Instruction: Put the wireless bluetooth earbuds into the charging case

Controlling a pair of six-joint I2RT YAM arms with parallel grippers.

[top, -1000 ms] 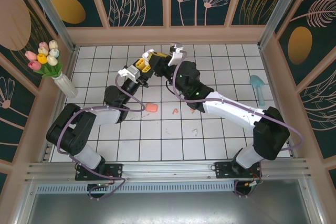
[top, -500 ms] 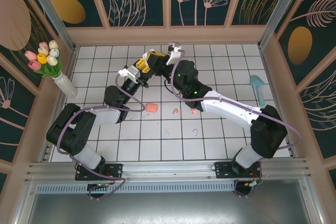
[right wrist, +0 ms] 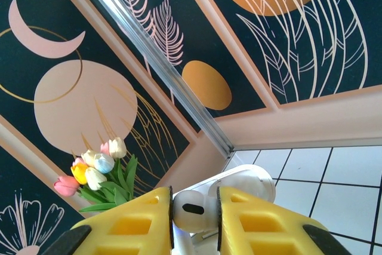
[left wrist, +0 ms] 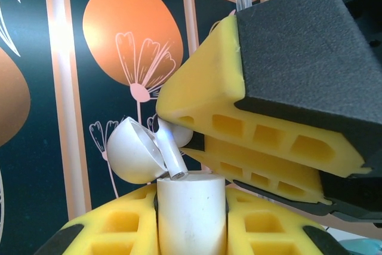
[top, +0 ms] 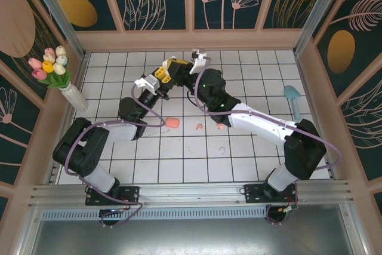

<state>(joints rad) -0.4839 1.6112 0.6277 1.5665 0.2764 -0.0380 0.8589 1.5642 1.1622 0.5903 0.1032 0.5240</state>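
Left hand pinches the open charging case; right hand pinches a white earbud, seemingly touching it.

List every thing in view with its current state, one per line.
left gripper: shut on the white charging case
white charging case: held in the air, lid open
right gripper: shut on the white earbud
white earbud: pinched, stem tip at the case's mouth, not seated
pink case: lying on the tiles, ungripped
two pink earbuds: loose on the tiles
second white earbud: loose on the tiles
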